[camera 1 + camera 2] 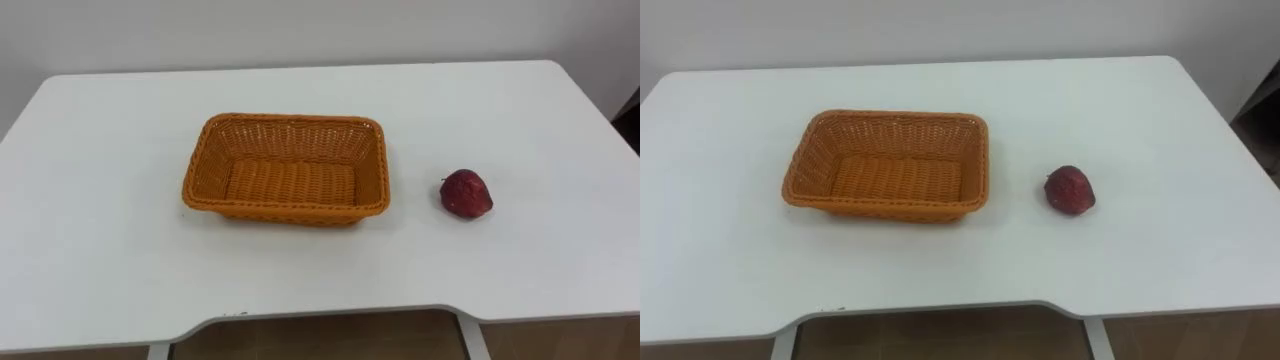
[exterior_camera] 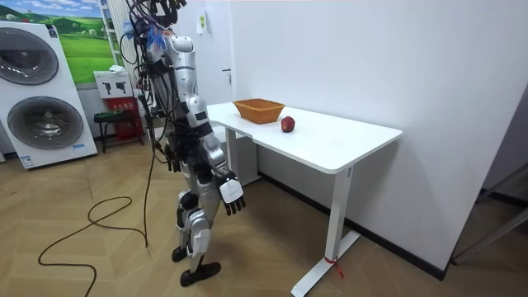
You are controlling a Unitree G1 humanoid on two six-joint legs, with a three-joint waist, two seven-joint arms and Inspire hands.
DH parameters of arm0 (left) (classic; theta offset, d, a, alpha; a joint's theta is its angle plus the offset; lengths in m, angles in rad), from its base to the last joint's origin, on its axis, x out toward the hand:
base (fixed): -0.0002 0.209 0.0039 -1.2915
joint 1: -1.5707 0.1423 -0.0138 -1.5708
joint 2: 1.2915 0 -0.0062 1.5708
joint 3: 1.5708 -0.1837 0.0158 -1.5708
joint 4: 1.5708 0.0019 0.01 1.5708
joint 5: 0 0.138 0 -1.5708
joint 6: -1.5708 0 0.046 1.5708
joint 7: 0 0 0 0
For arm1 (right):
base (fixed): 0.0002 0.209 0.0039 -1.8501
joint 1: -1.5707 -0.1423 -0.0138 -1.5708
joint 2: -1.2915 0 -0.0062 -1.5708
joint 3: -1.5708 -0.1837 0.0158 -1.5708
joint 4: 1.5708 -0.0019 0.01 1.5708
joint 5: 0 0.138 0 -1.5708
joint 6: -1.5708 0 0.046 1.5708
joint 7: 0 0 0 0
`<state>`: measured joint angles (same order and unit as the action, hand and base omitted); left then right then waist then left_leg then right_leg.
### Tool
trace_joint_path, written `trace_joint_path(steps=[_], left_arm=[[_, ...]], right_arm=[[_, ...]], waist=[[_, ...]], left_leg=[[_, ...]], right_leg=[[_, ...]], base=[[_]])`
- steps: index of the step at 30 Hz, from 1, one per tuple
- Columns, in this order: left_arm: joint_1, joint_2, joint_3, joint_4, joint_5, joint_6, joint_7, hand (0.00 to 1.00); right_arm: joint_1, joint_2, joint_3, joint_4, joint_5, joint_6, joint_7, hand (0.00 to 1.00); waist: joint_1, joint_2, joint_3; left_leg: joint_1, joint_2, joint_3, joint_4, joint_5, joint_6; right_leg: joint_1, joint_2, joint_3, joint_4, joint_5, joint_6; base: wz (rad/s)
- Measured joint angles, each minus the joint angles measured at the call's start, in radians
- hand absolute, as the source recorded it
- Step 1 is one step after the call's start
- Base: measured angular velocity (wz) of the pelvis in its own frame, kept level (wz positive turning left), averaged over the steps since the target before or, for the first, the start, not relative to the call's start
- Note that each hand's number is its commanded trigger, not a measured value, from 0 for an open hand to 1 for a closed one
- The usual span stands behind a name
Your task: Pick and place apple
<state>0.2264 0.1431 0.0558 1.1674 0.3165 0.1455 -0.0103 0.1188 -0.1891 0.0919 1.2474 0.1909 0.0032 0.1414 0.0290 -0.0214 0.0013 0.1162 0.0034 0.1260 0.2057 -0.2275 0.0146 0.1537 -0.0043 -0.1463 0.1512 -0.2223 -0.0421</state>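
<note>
Lying on the white table (image 1: 90, 150), a little apart from the orange wicker basket (image 1: 286, 170): a dark red, slightly lumpy apple (image 1: 466, 193). Showing likewise in the right eye view. Hanging low in the room view, fingers loosely apart and holding nothing: the right hand (image 2: 233, 195), with the apple well above and beyond it. Left hand (image 2: 172, 157) at the far hip, closure impossible to tell.

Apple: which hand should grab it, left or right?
Right, likely. The apple lies right of the basket on the table; a left reach would cross the basket. The right hand hangs open on that side.
</note>
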Motion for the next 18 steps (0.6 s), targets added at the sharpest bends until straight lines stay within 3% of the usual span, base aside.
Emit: trace_joint_path(steps=[6, 11, 15, 18], left_arm=[[0.000, 0.000, 0.000, 0.000, -0.002, 0.000, 0.001, 0.00], [0.000, -0.002, 0.002, 0.000, 0.000, -0.006, 0.010, 0.00], [0.005, -0.008, 0.033, 0.000, -0.001, -0.032, 0.049, 0.00], [0.029, -0.012, 0.080, -0.010, -0.001, -0.051, 0.067, 0.00]], right_arm=[[0.000, -0.003, -0.004, 0.000, 0.008, -0.001, -0.007, 0.00], [0.002, 0.002, -0.013, 0.007, 0.135, -0.001, -0.036, 0.00], [0.012, 0.024, -0.119, 0.008, 0.325, 0.001, -0.080, 0.00], [0.008, 0.026, -0.257, 0.001, 0.481, 0.004, -0.123, 0.00]], waist=[[0.003, 0.008, 0.0003], [-0.002, 0.009, 0.0052], [-0.010, 0.010, 0.0041], [-0.039, 0.009, 0.0033]], left_leg=[[-0.001, 0.000, -0.003, -0.001, 0.000, 0.000], [0.003, 0.001, 0.006, -0.001, 0.000, 0.000], [0.008, 0.001, 0.003, -0.002, 0.000, 0.000], [0.017, 0.000, 0.012, -0.004, 0.000, 0.000]], right_leg=[[0.000, 0.000, -0.003, 0.000, 0.000, 0.000], [0.003, 0.000, -0.002, 0.001, 0.000, 0.000], [0.004, 0.000, 0.001, 0.002, 0.000, 0.000], [0.008, -0.001, 0.007, 0.002, -0.001, 0.001]], base=[[0.01], [0.00], [-0.02], [-0.05]])
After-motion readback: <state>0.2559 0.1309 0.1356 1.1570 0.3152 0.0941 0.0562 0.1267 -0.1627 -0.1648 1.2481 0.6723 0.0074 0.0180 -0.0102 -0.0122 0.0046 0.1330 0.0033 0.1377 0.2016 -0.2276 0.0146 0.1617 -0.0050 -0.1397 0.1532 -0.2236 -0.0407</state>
